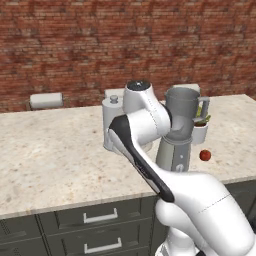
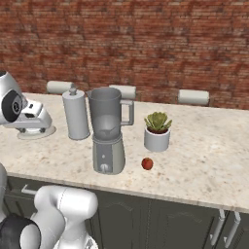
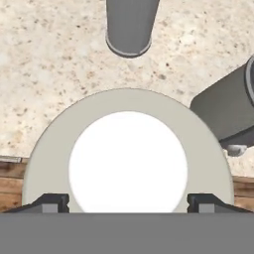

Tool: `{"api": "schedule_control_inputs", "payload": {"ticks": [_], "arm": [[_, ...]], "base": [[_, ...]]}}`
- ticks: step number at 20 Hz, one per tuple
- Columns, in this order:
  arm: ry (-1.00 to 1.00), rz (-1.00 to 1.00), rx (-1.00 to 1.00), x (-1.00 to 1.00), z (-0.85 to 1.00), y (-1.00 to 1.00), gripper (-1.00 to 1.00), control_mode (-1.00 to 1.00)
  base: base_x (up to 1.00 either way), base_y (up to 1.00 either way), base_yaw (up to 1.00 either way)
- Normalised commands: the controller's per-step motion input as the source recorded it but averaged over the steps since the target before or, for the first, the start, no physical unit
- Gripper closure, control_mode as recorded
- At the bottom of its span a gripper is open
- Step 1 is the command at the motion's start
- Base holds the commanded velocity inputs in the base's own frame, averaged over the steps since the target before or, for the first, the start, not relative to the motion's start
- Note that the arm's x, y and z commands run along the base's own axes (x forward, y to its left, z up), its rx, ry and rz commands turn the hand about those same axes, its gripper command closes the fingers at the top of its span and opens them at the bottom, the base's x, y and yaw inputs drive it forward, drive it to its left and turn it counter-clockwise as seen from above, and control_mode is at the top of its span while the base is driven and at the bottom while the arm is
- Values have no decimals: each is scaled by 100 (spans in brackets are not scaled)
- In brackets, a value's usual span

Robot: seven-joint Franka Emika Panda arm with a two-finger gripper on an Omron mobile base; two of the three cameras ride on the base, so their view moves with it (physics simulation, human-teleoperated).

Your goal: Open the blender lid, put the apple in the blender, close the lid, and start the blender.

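— Closest to the lens, what do you see?

— Two dark fingertips [image 3: 50, 202] of the gripper [image 3: 128, 203], spread wide apart. They stand either side of the blender lid's [image 3: 44, 149] white centre cap, closed on it. So the hand is holding the lid.

— And where is the lid?

— Held in the gripper, above the counter [image 2: 204, 160], toward its left end, directly under the hand. In the right base view it shows as a pale disc [image 2: 44, 132] left of the canister [image 2: 76, 114].

— The blender?

— The blender [image 2: 108, 141] stands near the counter's front edge, just right of the canister, jar top uncovered, handle pointing right. In the hand view its dark body [image 3: 223, 106] sits beyond the lid's rim, the canister [image 3: 130, 25] further off.

— The apple?

— The apple [image 2: 147, 163] rests on the counter near the front edge, just right of the blender's base and apart from it. A potted plant [image 2: 157, 130] stands behind it, toward the wall. The left base view shows the same apple [image 1: 205, 155] right of the blender [image 1: 181, 125], with the arm crossing in front.
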Motion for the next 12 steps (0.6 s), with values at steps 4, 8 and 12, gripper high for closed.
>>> {"api": "schedule_control_inputs", "payload": {"ticks": [4, 8, 12], "arm": [[12, 0, 0, 29, -85, 26, 100, -100], [14, 0, -1, 39, -54, 33, 100, -100], [11, 0, -3, 34, -53, 30, 100, -100]], "base": [[0, 0, 0], [0, 0, 0], [0, 0, 0]]}}
